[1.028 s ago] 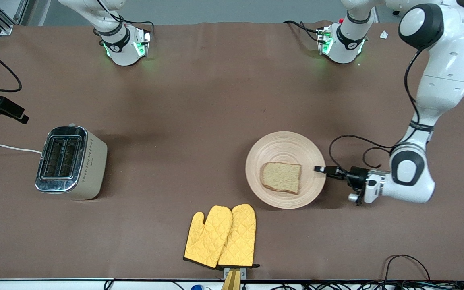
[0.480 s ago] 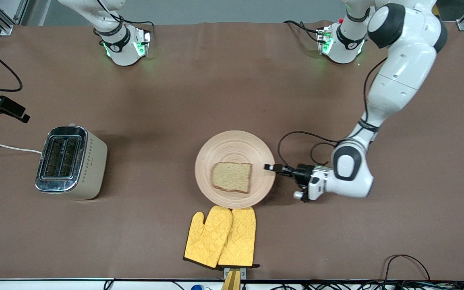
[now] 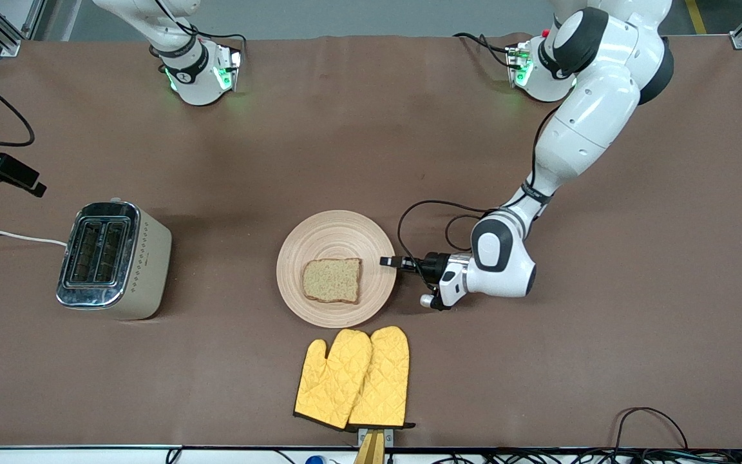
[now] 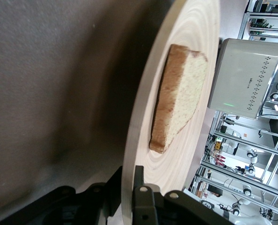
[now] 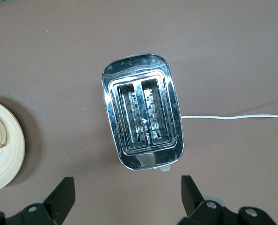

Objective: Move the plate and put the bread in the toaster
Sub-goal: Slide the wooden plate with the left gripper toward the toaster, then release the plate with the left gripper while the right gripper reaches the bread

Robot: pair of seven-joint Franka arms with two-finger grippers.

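The pale wooden plate lies mid-table with the bread flat on it. My left gripper is low at the plate's edge toward the left arm's end, shut on the rim; in the left wrist view its fingers pinch the plate beside the bread. The toaster stands toward the right arm's end, both slots empty. My right gripper is open and empty, up over the table beside the toaster.
Two yellow oven mitts lie just nearer the front camera than the plate. The toaster's white cord runs off the table's right-arm end. Bare brown table lies between plate and toaster.
My left gripper has carried the plate, with the bread on it, over the table toward the toaster and lowered it. The right arm has not moved.
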